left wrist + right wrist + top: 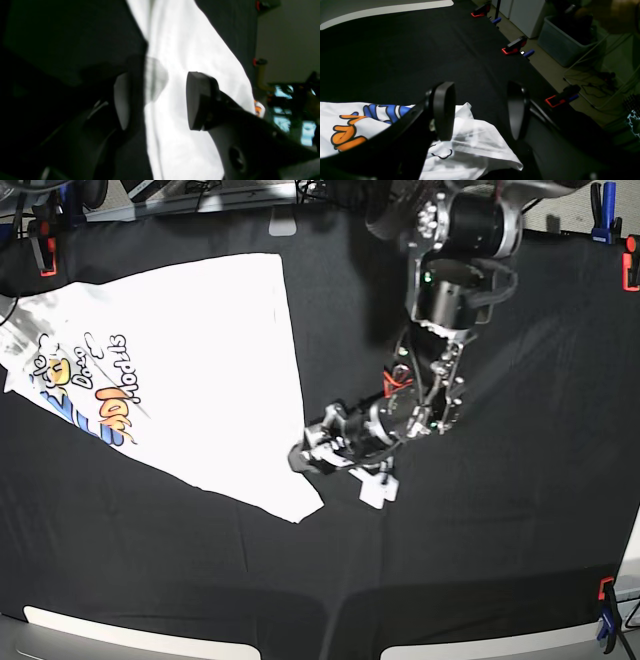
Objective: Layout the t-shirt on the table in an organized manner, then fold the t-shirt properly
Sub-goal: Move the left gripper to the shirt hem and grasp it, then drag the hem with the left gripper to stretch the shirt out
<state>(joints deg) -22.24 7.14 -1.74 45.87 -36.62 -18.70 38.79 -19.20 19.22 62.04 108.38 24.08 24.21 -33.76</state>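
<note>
Base view: t-shirt (200, 370) lies print-up on the left half of the table (500, 530), long axis running toward its lower-right hem corner. Left gripper (308, 463), jaws apart and empty, sits right at that hem edge. Right gripper (480, 112), also agape, hovers by a sleeve.

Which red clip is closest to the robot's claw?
The red-and-black clip lowest on the black cloth table's edge, beside the open right gripper; the other two clips sit farther away.
</note>
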